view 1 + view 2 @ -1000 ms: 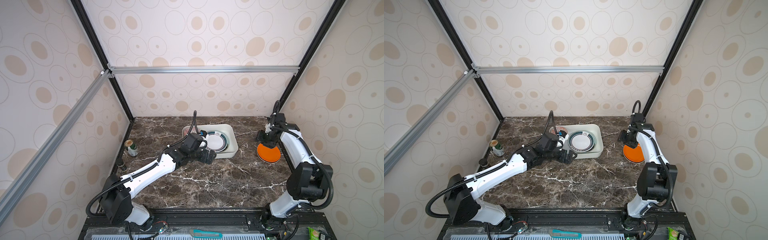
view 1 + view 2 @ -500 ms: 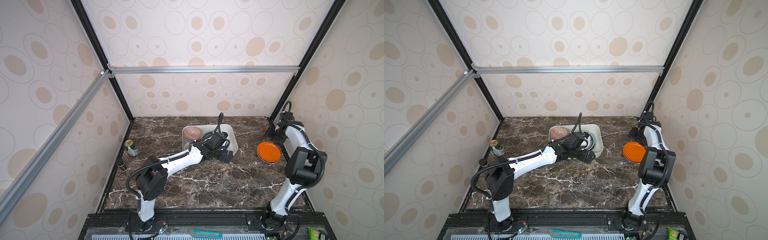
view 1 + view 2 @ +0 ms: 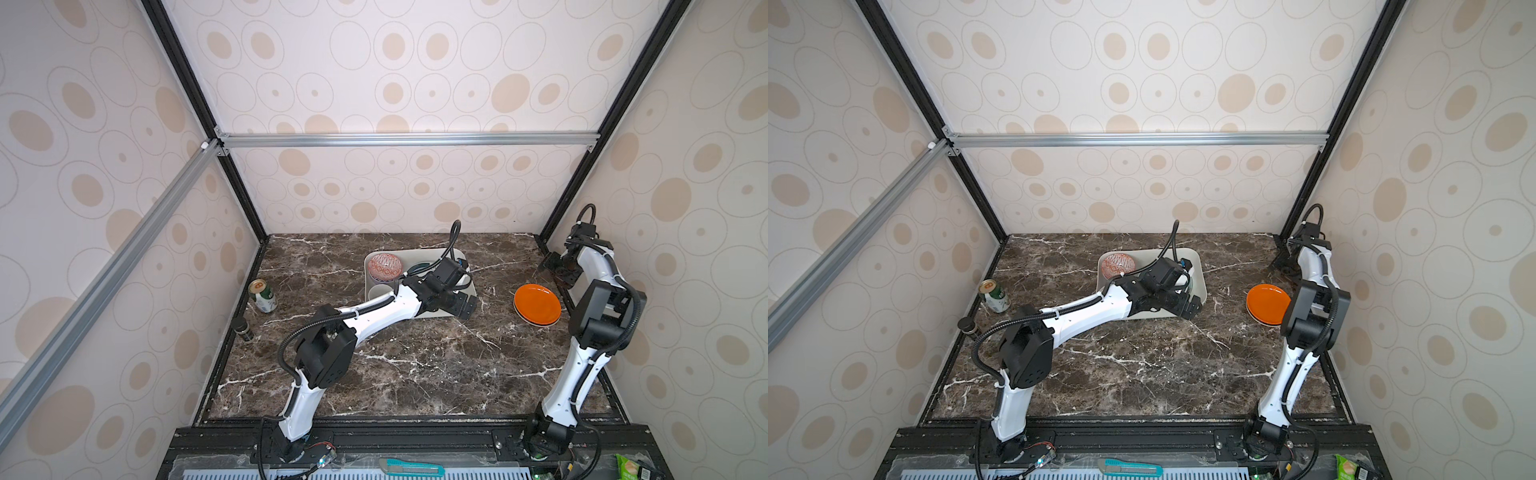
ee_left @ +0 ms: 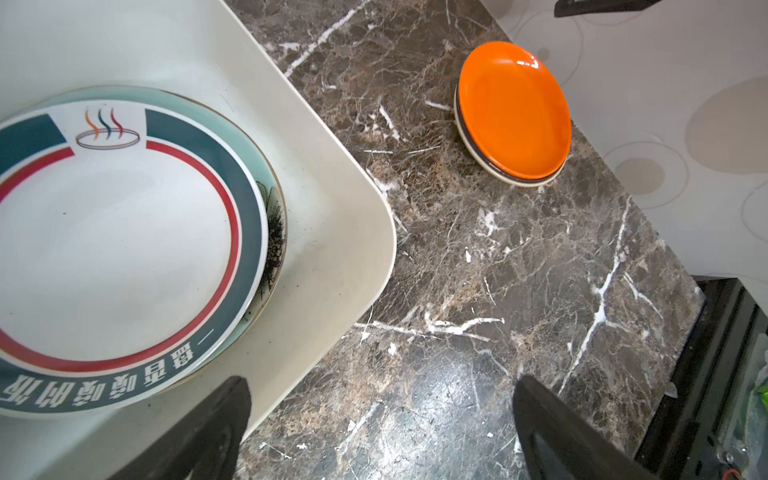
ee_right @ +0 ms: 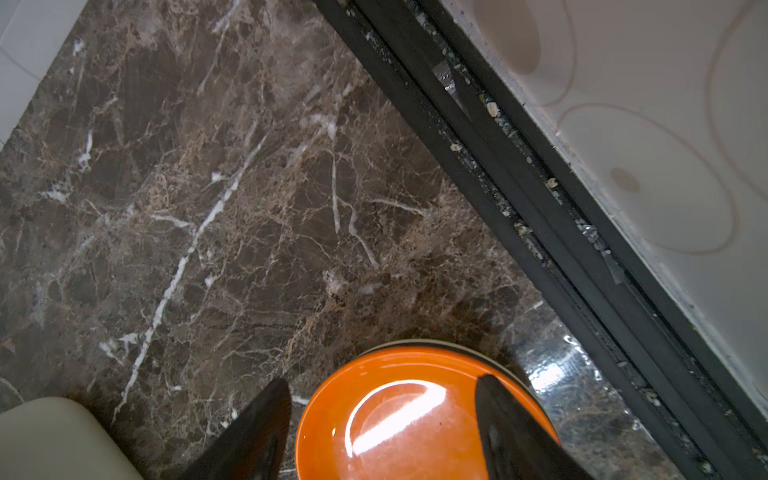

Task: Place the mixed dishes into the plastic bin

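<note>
The orange plate, topmost of a small stack, rests on the worktop right of the bin. The right fingers, spread and empty, hang just behind it, nearer than the left fingers, spread wide and empty over the bin's corner.
</note>
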You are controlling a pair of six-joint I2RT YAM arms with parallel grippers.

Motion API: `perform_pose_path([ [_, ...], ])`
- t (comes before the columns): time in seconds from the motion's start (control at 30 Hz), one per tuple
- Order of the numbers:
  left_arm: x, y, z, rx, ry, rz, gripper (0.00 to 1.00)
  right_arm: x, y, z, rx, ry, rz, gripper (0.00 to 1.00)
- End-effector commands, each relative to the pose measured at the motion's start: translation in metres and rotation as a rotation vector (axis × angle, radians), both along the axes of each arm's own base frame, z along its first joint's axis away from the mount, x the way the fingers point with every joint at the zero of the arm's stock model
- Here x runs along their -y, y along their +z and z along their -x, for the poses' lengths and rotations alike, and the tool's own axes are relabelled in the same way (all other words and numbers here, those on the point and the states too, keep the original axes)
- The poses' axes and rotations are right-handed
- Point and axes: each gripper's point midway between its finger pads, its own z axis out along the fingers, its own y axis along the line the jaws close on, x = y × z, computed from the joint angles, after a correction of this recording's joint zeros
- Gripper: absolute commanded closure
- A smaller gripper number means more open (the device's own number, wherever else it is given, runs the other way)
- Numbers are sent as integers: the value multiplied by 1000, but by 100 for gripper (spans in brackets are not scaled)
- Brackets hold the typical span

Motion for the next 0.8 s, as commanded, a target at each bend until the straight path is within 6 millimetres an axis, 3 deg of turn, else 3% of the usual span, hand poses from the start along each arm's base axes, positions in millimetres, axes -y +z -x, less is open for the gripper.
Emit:
perform_pose_path([
  [0.0,5,13,1,26,-27,-3,1,3,-15,5,-44,-16,-32,27],
  [0.3,-13,18,6,53,-9,-20,1,9,-39,6,-74,-31,-75,27],
  [0.77,-35,20,17,59,15,-2,1,-20,-54,21,-96,-15,-190,28],
])
